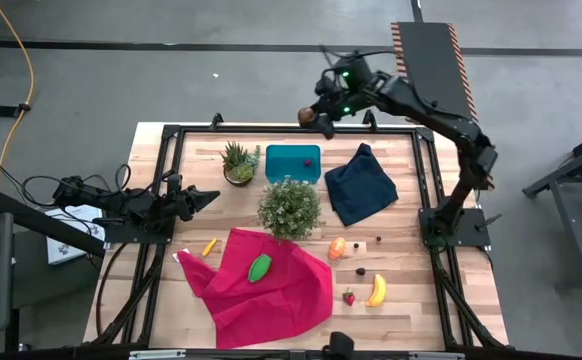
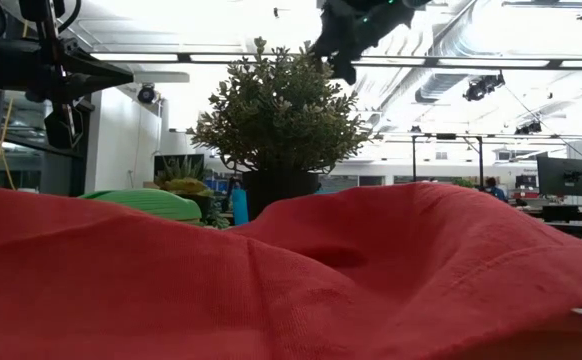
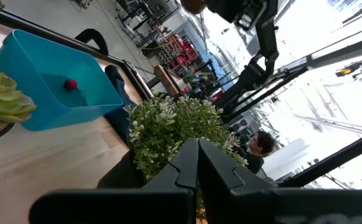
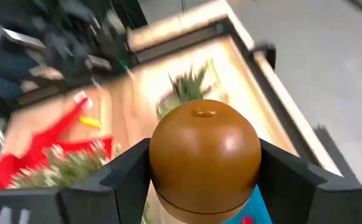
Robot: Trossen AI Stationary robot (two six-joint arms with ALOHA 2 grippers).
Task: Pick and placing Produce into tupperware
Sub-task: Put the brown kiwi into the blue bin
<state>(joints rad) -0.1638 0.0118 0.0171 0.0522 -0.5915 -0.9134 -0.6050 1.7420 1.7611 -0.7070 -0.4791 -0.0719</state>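
Observation:
My right gripper (image 1: 314, 118) hangs over the table's far edge, just beyond the teal tupperware (image 1: 293, 162), shut on the brown oval (image 1: 306, 116). A small red piece (image 3: 71, 84) lies inside the tub. More produce rests on the table. The green piece (image 1: 260, 267) lies on the red cloth (image 1: 271, 295). Near the front right are the banana (image 1: 376, 290) and strawberry (image 1: 349, 296), with an orange piece (image 1: 338, 247) behind them. A small yellow-orange piece (image 1: 209, 246) sits to the left. My left gripper (image 1: 209, 197) waits shut at the table's left. My right gripper pinches the brown oval by its two opposite sides (image 4: 159, 163) between its two fingers (image 4: 122, 177). The fingers slant down from the table's far right toward the left. The oval is lifted clear, high above the table's far edge.
A bushy plant (image 1: 290, 208) stands just in front of the tub and a succulent (image 1: 239, 162) to its left. A navy cloth (image 1: 361, 185) lies to the tub's right. Tiny dark bits (image 1: 361, 271) dot the wood near the banana. A black frame (image 1: 171, 135) rims the table.

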